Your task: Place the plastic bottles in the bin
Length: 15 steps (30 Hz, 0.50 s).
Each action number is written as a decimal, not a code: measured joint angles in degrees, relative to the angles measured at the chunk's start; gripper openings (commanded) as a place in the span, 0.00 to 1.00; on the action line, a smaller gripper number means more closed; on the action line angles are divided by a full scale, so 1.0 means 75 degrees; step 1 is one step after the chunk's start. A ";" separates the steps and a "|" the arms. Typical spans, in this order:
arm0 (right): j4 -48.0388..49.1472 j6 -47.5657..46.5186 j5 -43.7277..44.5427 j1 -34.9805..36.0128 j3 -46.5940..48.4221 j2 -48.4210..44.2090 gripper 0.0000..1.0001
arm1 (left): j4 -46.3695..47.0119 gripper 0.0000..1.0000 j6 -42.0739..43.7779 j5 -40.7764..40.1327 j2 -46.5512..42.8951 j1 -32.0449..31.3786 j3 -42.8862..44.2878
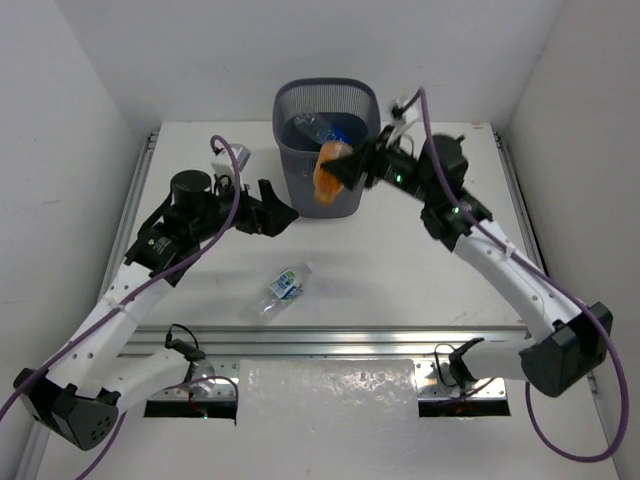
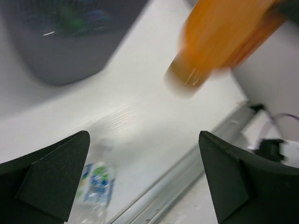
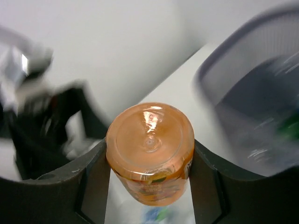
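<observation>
My right gripper [image 1: 345, 168] is shut on the orange bottle [image 1: 328, 172] and holds it in the air at the near rim of the dark grey mesh bin [image 1: 327, 146]. In the right wrist view the bottle's base [image 3: 150, 144] sits clamped between my fingers, the bin [image 3: 252, 93] to the right. The bin holds several bottles, clear and blue [image 1: 322, 127]. A clear bottle with a blue-green label [image 1: 283, 288] lies on the table; it shows in the left wrist view [image 2: 96, 184]. My left gripper [image 1: 275, 211] is open and empty, left of the bin. The orange bottle [image 2: 219, 42] hangs above it.
White walls close in the table on the left, back and right. A metal rail [image 1: 350, 340] runs along the near edge. Purple cables trail along both arms. A small white camera [image 1: 218, 157] sits on my left wrist.
</observation>
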 measured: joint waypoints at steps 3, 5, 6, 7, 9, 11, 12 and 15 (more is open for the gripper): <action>-0.0828 -0.0647 0.0892 -0.0516 0.1906 0.0816 0.00 | -0.0831 1.00 0.0265 -0.1198 0.0003 0.0003 0.0052; -0.1087 -0.1000 0.1338 -0.0784 0.3416 0.1641 0.00 | -0.1352 1.00 0.0385 -0.1711 0.0114 0.0003 0.0047; -0.1390 -0.1186 0.1507 -0.0886 0.4211 0.2092 0.04 | -0.1513 1.00 0.0428 -0.1862 0.0187 0.0003 0.0044; -0.1620 -0.1370 0.1679 -0.0968 0.4969 0.2579 0.07 | -0.1658 1.00 0.0490 -0.1999 0.0315 0.0000 0.0035; -0.2034 -0.1699 0.1935 -0.1058 0.6295 0.3500 0.37 | -0.1880 1.00 0.0557 -0.2157 0.0644 0.0000 0.0017; -0.2448 -0.1891 0.2052 -0.1084 0.7245 0.4336 0.84 | -0.2107 1.00 0.0586 -0.2288 0.1075 -0.0012 -0.0009; -0.2766 -0.1973 0.2092 -0.1084 0.7732 0.4782 0.98 | -0.2221 1.00 0.0595 -0.2337 0.1309 -0.0032 -0.0009; -0.3433 -0.2110 0.2130 -0.1084 0.8309 0.5642 0.99 | -0.2521 1.00 0.0597 -0.2498 0.1891 -0.0175 -0.0012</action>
